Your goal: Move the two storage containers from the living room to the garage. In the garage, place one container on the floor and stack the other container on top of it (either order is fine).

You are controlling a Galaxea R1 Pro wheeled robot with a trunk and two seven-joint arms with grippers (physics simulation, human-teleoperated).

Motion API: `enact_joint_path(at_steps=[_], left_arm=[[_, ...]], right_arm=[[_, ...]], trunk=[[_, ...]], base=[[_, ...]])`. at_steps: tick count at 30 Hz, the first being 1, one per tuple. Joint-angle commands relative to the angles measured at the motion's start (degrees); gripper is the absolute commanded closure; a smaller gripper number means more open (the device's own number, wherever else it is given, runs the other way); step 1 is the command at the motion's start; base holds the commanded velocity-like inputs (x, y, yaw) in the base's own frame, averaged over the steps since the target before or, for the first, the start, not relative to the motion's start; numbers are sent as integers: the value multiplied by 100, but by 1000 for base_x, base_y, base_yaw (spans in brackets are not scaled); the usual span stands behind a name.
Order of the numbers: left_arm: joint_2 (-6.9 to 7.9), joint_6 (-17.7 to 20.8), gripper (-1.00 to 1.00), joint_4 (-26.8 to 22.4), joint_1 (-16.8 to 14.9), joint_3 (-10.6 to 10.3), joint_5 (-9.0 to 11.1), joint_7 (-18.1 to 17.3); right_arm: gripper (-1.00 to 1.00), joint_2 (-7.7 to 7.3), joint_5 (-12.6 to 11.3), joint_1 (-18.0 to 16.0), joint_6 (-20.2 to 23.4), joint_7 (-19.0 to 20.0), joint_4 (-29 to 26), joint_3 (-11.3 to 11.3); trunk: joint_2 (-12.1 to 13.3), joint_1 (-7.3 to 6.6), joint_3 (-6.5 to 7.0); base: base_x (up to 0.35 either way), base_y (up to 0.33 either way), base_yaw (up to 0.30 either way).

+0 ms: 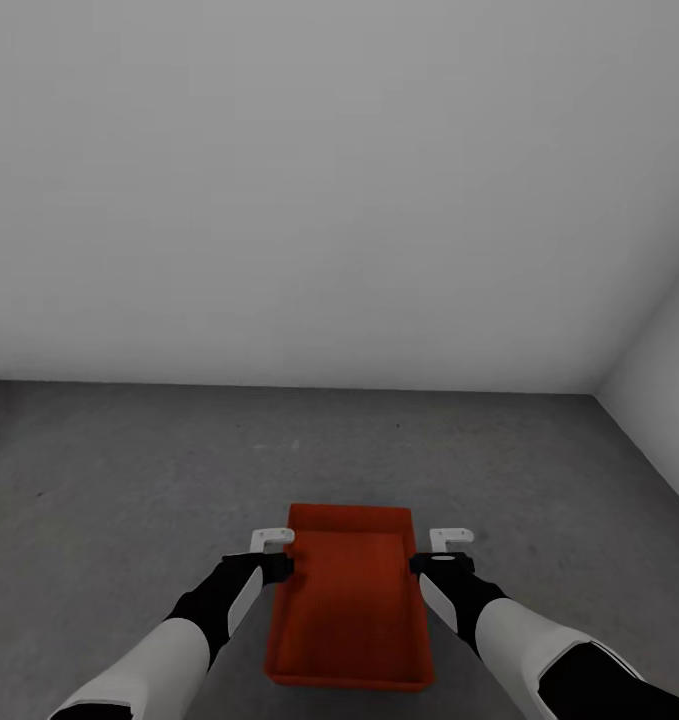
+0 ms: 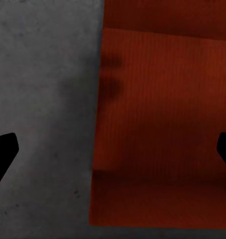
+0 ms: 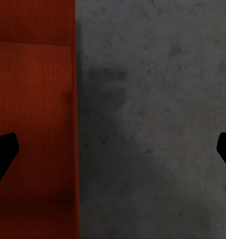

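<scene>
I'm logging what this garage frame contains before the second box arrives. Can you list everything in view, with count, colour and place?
storage container: one, orange-red, open-topped, on the floor between the two grippers, close in front of the robot; its wall also shows in both wrist views.
floor: one, rough dark grey concrete, across the lower half of the head view.
walls: two, plain white-grey, one straight ahead, one at the right, meeting in a corner.
left gripper: one, black fingers on a black wrist, beside the container's left wall, open.
right gripper: one, same colours, beside the container's right wall, open.
arms: two, white and black, reaching forward from below.
</scene>
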Motion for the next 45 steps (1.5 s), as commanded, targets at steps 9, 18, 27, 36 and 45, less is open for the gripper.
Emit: enact_joint_path(at_steps=[9,18,27,36,45], left_arm=[[-14,65,-100,-13,0,5,33,18],[-20,98,-100,-10,0,8,36,15],[-12,49,-100,-12,0,6,36,15],[-19,64,-100,-13,0,6,36,5],[-20,75,-100,-11,0,6,36,11]], right_arm=[[-100,-2,-26,-2,45,-34,-12,47],[-100,-2,-26,-2,45,-34,-12,48],[-100,-2,-26,-2,45,-32,-12,48],[-100,-2,-26,-2,45,-34,-12,45],[-100,-2,-26,-2,45,-33,-12,46]], trunk=[[-2,-1,-4],[-2,-1,-4],[-2,-1,-4],[-2,-1,-4],[-2,-1,-4]], base=[[-57,0,0],[-322,0,0],[-105,0,0],[-2,0,0],[0,0,0]])
